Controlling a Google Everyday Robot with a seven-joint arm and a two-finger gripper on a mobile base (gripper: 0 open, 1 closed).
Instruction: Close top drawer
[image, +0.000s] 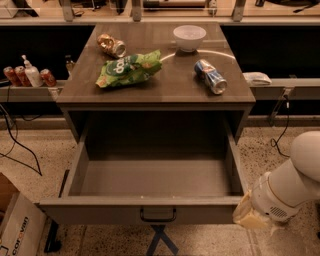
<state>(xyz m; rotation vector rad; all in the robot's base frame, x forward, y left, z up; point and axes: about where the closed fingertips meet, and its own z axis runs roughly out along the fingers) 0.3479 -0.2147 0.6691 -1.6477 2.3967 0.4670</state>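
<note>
tool (248, 216) by open top drawer (95, 210), speckled floor (261, 150)

The tabletop (170, 91) carried a white bowl (189, 37), a green chip bag (129, 69), a blue can (210, 76) on its side and a crumpled gold can (111, 45). The gripper (248, 216) sat by the right front corner of the top drawer (100, 211).

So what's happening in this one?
The robot's hand sits at the right front corner of the top drawer, which stands wide open and empty. Contact with the front is unclear. On the cabinet top lie a green chip bag, a white bowl, a blue can and a gold can.
</note>
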